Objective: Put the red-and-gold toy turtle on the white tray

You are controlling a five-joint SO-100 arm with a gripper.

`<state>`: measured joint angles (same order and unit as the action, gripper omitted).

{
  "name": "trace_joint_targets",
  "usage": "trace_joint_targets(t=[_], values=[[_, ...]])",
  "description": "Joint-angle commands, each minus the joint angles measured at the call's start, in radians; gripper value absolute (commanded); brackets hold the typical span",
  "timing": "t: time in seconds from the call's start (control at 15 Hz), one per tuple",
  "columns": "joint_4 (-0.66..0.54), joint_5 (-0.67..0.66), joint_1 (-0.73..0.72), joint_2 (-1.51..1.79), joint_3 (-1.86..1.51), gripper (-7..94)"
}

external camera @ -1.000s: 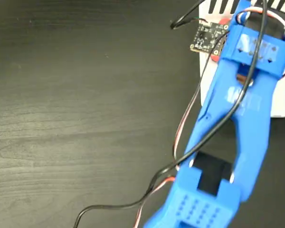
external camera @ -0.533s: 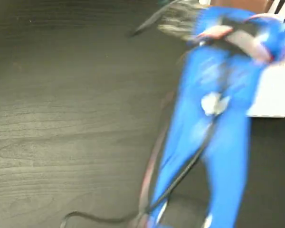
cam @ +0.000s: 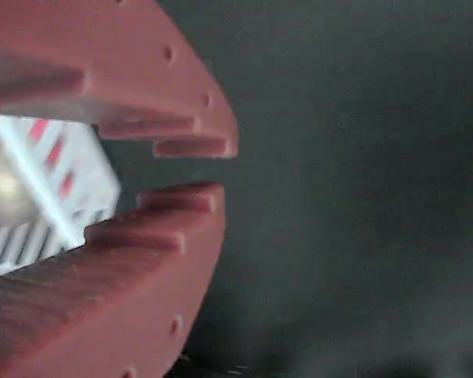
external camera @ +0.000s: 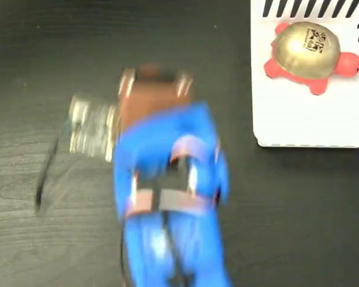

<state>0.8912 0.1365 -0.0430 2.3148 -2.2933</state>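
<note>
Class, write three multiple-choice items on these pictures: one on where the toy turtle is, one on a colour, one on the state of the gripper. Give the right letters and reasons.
1. Where is the red-and-gold toy turtle?
A. on the white tray
B. on the dark table
C. between the fingers

2. What colour is the turtle's shell?
A. green
B. gold
C. blue

3. How does the gripper stand?
A. shut on the turtle
B. slightly open with nothing between the fingers
C. out of view

Answers: 1 A, it sits on the white tray in the fixed view. 2 B, the dome shines gold. 3 B, the wrist view shows a bare gap between the fingers.
</note>
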Motion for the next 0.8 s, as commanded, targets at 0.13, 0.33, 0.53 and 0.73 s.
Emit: trace_joint_targets(t=[0.13, 0.33, 0.53, 0.73], values=[[-0.043, -0.049, -0.08, 0.445, -0.382, 0], [0.071, -0.055, -0.097, 0.667, -0.511, 0], [0.175, -0.046, -0.098, 0.827, -0.592, 0], [0.288, -0.035, -0.091, 0.92, -0.644, 0]])
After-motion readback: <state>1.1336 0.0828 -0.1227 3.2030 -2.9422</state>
